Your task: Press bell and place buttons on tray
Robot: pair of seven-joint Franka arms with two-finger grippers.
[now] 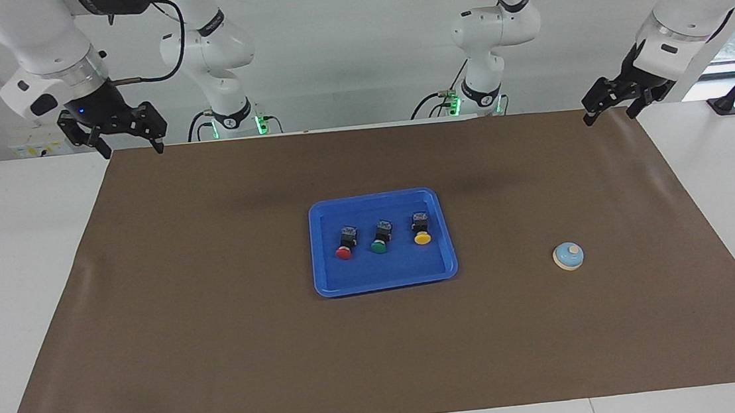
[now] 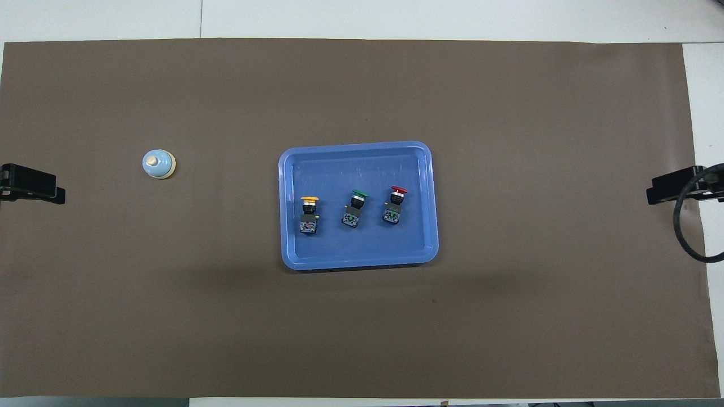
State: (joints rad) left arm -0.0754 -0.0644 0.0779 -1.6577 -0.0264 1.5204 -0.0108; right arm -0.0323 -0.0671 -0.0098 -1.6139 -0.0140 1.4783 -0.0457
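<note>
The blue tray [image 1: 387, 276] [image 2: 356, 164] lies in the middle of the brown mat. Three buttons lie in it in a row: red [image 1: 344, 246] [image 2: 394, 204], green [image 1: 379, 237] [image 2: 353, 208] and yellow [image 1: 421, 228] [image 2: 309, 215]. The light-blue bell [image 1: 569, 256] [image 2: 158, 164] stands alone on the mat toward the left arm's end. My left gripper [image 1: 609, 116] [image 2: 34, 189] hangs open and empty over the mat's short edge at that end. My right gripper [image 1: 133, 149] [image 2: 673, 189] hangs open and empty over the mat's short edge at the right arm's end.
The brown mat [image 1: 218, 326] covers most of the white table [image 1: 13, 264]. A black cable [image 2: 687, 237] loops down beside the right gripper at the mat's edge.
</note>
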